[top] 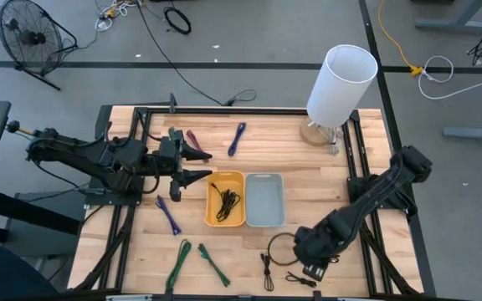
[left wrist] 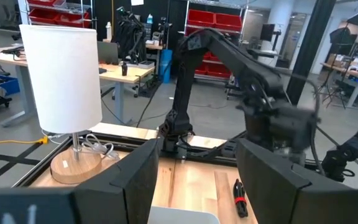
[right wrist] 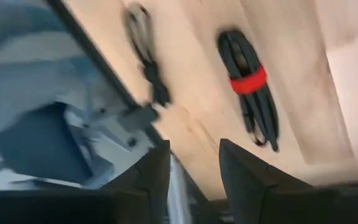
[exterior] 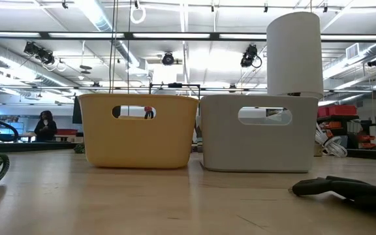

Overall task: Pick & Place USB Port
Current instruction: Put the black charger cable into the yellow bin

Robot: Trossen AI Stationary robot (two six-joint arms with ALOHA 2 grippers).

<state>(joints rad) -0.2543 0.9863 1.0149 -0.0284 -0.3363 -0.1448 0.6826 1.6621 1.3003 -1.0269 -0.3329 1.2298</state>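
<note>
**High view: right gripper low at the front edge, left gripper parked by the yellow bin**

My right gripper [top: 310, 269] is down near the table's front edge, right of centre, fingers spread with a clear gap in the right wrist view [right wrist: 192, 168]. Nothing between them. Just beside it on the wood lies a black cable coil [top: 279, 248] and a small black bundle with a red band [top: 297, 279]; the right wrist view shows that banded bundle [right wrist: 252, 87] lying flat just ahead of my fingers, with another dark cable [right wrist: 145, 50] next to it.

My left gripper [top: 205, 165] is held over the table left of centre, jaws apart, tips pointing at the yellow bin [top: 212, 219]. It holds nothing. Left wrist view confirms the wide gap [left wrist: 197, 168].

Black USB cable [top: 227, 201] is inside the yellow bin. Grey bin [top: 264, 219] is touching the yellow one on its right; it is empty.

Loose cables on the wood: purple ones [top: 237, 138] [top: 170, 216] behind and left of the bins, a maroon one [top: 193, 140], green ones [top: 179, 263] [top: 212, 263] near the front left, a black one [top: 267, 271] at front centre.

White lamp [top: 339, 82] stands at the back right corner. Low view: the two bins side by side, yellow [exterior: 136, 134] and grey [exterior: 263, 134], with the lamp [exterior: 294, 52] behind.
</note>
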